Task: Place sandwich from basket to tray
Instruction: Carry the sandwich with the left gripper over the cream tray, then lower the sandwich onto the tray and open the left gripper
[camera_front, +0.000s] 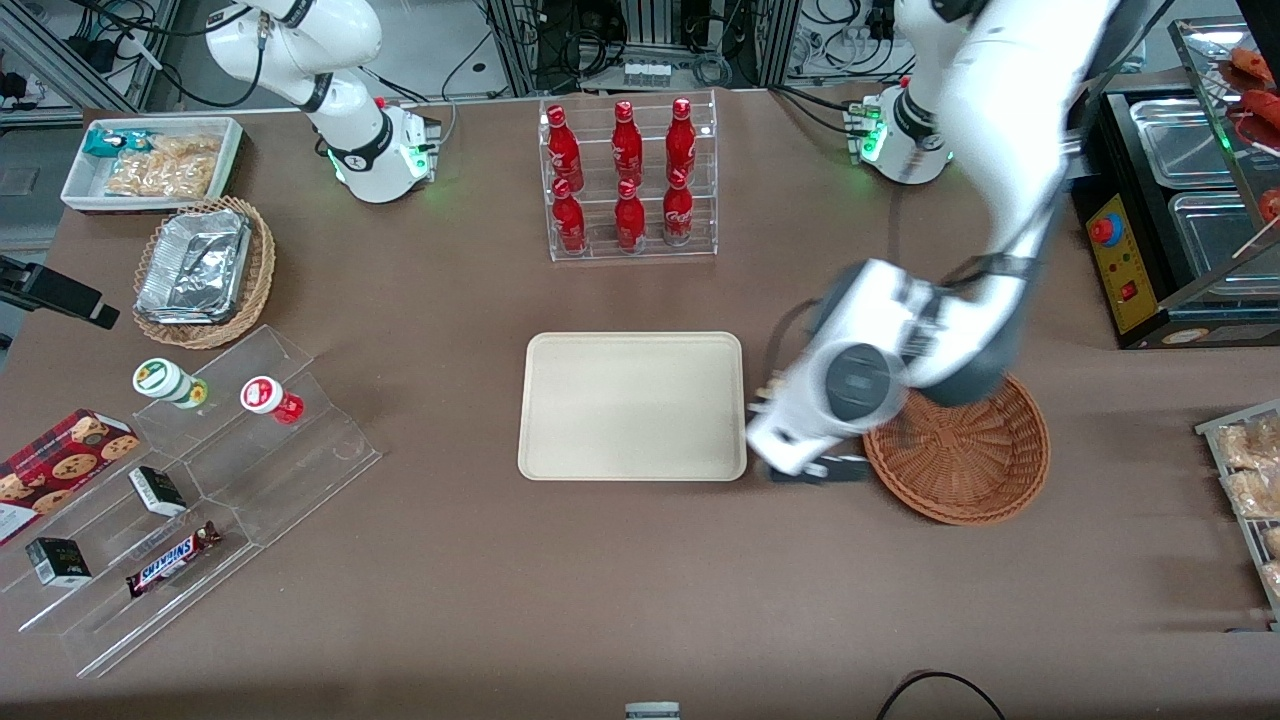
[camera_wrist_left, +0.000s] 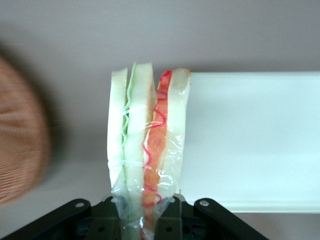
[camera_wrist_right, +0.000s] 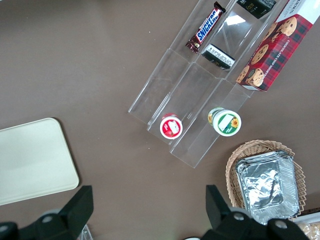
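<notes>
My left gripper (camera_wrist_left: 145, 220) is shut on the clear-wrapped sandwich (camera_wrist_left: 147, 145), a wedge of white bread with green and red filling. In the front view the gripper (camera_front: 815, 470) hangs low between the cream-beige tray (camera_front: 632, 405) and the round reddish-brown basket (camera_front: 975, 475), and the wrist hides the sandwich there. The wrist view shows the sandwich over the tray's edge (camera_wrist_left: 250, 140), with the basket (camera_wrist_left: 20, 145) beside it. The tray is bare, and no sandwich shows in the basket. The tray also shows in the right wrist view (camera_wrist_right: 30, 160).
A clear rack of red bottles (camera_front: 628, 180) stands farther from the front camera than the tray. Toward the parked arm's end are an oval wicker basket with foil containers (camera_front: 205, 270), a white snack bin (camera_front: 150, 165) and an acrylic stand (camera_front: 200, 500). A food warmer (camera_front: 1180, 230) stands at the working arm's end.
</notes>
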